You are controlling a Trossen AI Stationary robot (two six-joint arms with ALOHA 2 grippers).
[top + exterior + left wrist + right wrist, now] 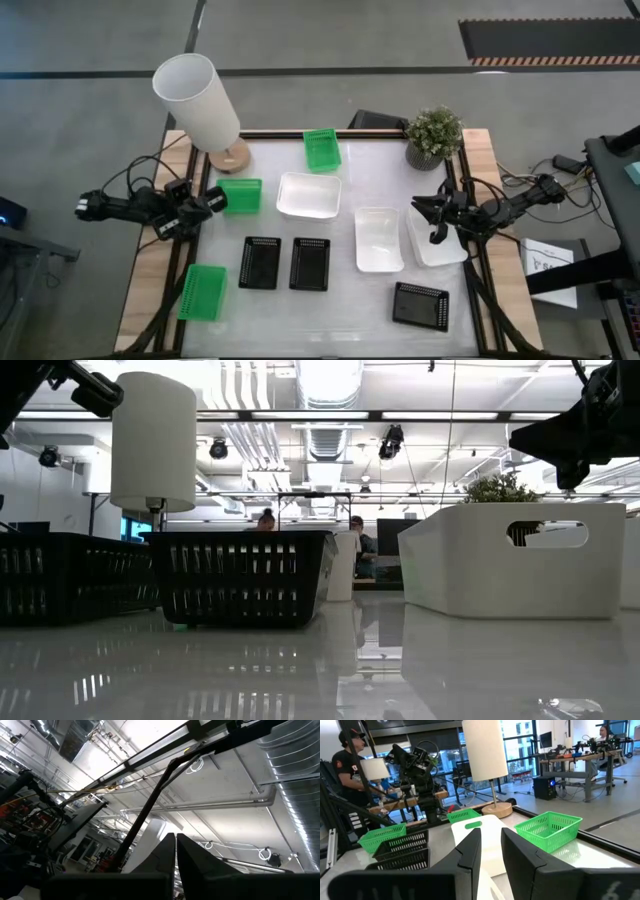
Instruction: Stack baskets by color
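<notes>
Nine baskets rest bottom-down on the white table. Green ones lie at the far middle (322,150), the left (240,195) and the near left (203,292). Two black ones (260,263) (309,264) sit side by side, with a third at the near right (420,306). White ones lie in the middle (309,195) and, as a pair, at the right (379,239) (435,240). My left gripper (215,200) hangs shut at the left edge, tipped up at the ceiling (175,847). My right gripper (427,212) hovers open above the rightmost white basket, nothing between its fingers (490,852).
A tall white lamp (200,105) on a wooden foot stands at the far left corner, and a potted plant (433,135) at the far right. Cables trail off both side edges. A person (350,765) stands beyond the table's left side.
</notes>
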